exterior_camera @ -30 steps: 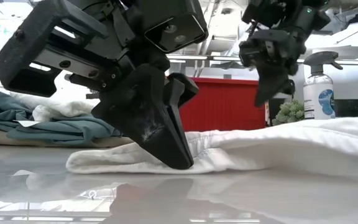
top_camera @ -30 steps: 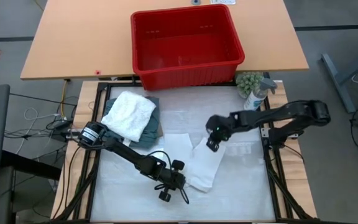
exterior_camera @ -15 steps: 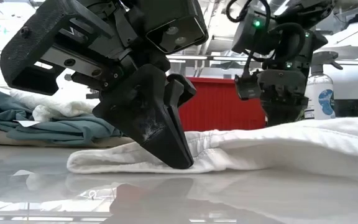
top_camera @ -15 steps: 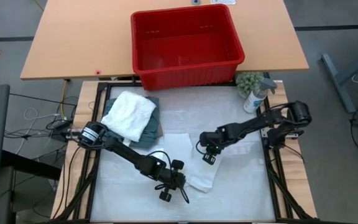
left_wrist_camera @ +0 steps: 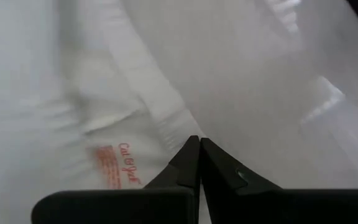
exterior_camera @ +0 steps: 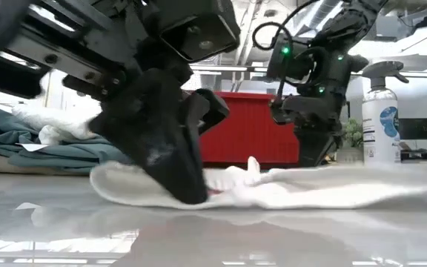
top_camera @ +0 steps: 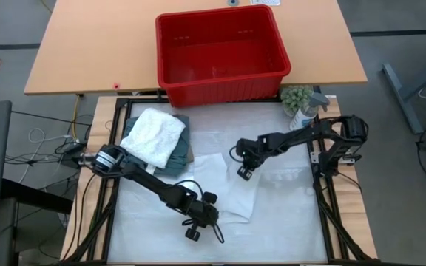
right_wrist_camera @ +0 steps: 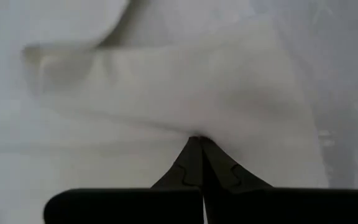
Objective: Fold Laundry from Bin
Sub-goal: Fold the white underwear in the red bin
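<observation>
In the high view the red bin [top_camera: 222, 55] sits at the top centre of the frame on the wooden table and looks empty; the laundry is all out on the pale work surface [top_camera: 287, 229] below it. A folded pile, a white towel [top_camera: 154, 137] on top of a teal garment [top_camera: 180, 148], lies in the upper left of that surface, and a white garment [top_camera: 231, 188] is spread across the middle. The left gripper [top_camera: 193, 230] is low at the centre bottom of the frame, at the lower edge of the white garment, its fingers pressed together; the left wrist view shows the tips meeting on a hem beside an orange printed label [left_wrist_camera: 118, 165], so it appears to pinch a thin layer there. The right gripper [top_camera: 244, 171] is just below and right of centre, its fingers likewise closed on a raised fold of the same cloth. A spray bottle [top_camera: 307, 114] and a small green plant [top_camera: 296, 96] stand at the right edge. The white garment looks light, thin and floppy: it will sag, drag and bunch under any pull, and a single layer could slip out of a narrow pinch. I judge hems and corners the best holds, since the doubled, stitched fabric there gives more to grip.
</observation>
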